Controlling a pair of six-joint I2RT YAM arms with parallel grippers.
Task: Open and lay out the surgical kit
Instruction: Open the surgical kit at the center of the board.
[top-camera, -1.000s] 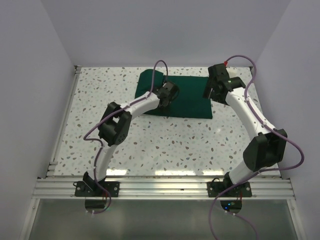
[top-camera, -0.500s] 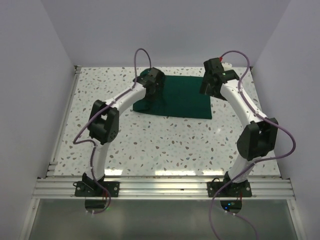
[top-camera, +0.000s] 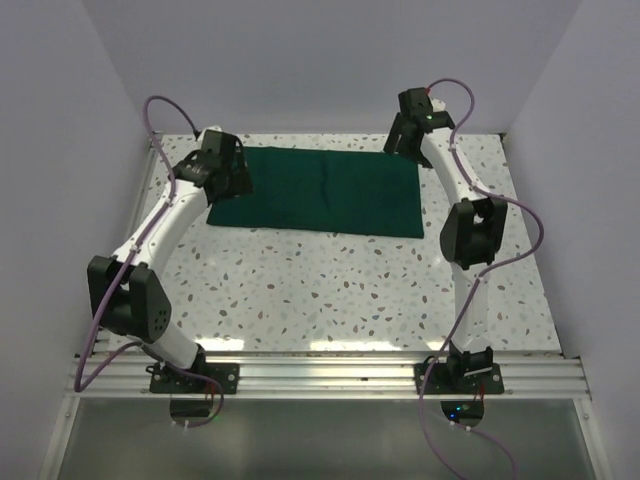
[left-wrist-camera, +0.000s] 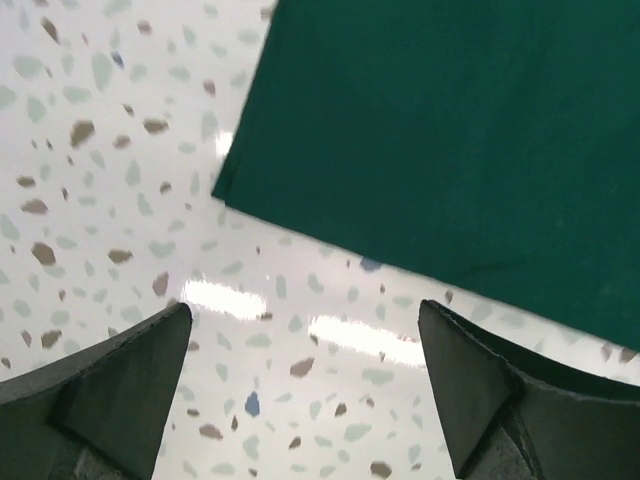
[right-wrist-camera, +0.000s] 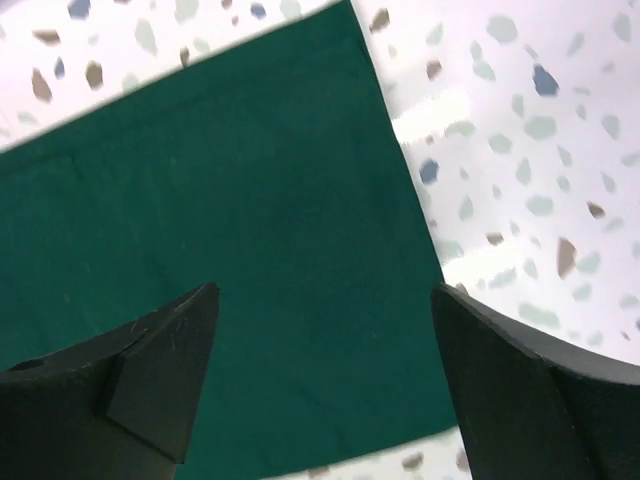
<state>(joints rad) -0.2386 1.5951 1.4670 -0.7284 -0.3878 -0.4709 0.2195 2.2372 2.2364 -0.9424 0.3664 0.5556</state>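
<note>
The dark green cloth drape (top-camera: 318, 192) lies flat as a wide rectangle at the back of the table. No steel tray or instruments show in any view. My left gripper (top-camera: 229, 178) is open and empty at the drape's left edge. In the left wrist view it (left-wrist-camera: 303, 305) hovers over bare table just off a corner of the drape (left-wrist-camera: 450, 130). My right gripper (top-camera: 399, 146) is open and empty at the drape's far right corner. In the right wrist view it (right-wrist-camera: 325, 290) is above the drape (right-wrist-camera: 220, 190) near its edge.
The speckled white table (top-camera: 330, 290) is walled at the back and both sides. An aluminium rail (top-camera: 320, 375) runs along the near edge by the arm bases. Purple cables loop off both arms.
My left arm has swung far to the left, and the drape's bunched left part now lies spread flat and wider. My right gripper has moved back toward the far right corner.
</note>
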